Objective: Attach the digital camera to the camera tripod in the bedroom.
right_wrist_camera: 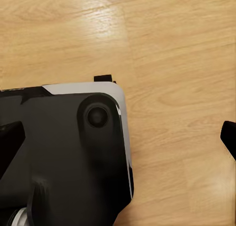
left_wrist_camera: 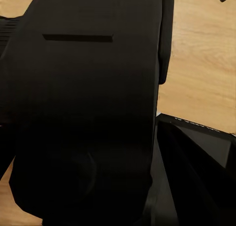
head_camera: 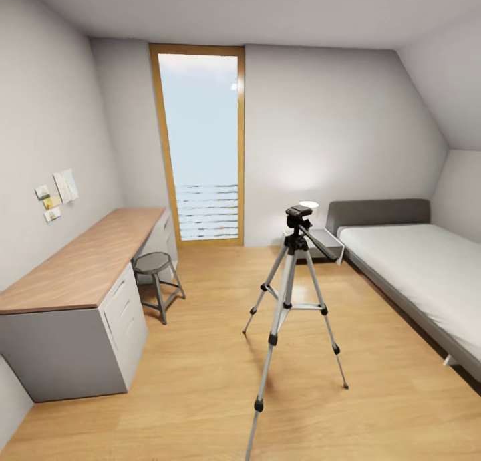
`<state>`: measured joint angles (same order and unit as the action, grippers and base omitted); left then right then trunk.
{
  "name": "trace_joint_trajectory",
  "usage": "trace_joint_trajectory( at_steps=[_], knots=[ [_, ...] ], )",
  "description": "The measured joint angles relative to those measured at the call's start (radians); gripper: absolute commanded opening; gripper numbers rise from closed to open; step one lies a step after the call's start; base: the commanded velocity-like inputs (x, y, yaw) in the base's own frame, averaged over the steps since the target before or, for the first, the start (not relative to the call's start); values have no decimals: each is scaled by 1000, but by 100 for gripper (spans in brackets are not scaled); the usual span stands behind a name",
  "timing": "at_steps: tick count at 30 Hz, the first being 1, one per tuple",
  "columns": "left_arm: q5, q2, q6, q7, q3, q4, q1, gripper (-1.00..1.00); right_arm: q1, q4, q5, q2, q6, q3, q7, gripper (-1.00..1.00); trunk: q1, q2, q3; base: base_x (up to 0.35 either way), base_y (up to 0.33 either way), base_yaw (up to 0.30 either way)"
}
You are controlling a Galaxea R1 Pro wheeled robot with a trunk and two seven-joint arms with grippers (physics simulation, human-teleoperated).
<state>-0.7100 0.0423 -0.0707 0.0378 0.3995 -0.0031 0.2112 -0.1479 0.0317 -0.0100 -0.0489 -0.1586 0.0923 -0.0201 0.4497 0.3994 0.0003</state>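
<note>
One camera tripod stands on the wood floor, on three silver legs. No digital camera sits on its head. There is one desk along the wall, one round stool beside it, one bed, one tall window, and one bedside cabinet with one lit lamp. A few paper notes hang on the wall; their exact number is unclear.

Silver-legged camera tripod upright beside bed
</note>
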Motion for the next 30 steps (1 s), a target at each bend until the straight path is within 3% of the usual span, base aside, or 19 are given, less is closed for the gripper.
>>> trace_joint_trajectory(
  at_steps=[30],
  knots=[
    [0, -1, 0, 0, 0, 0, 0, -100, 0, 0, 0, 0, 0, -3, 0, 100, 0, 0, 0, 0, 0, 269]
  ],
)
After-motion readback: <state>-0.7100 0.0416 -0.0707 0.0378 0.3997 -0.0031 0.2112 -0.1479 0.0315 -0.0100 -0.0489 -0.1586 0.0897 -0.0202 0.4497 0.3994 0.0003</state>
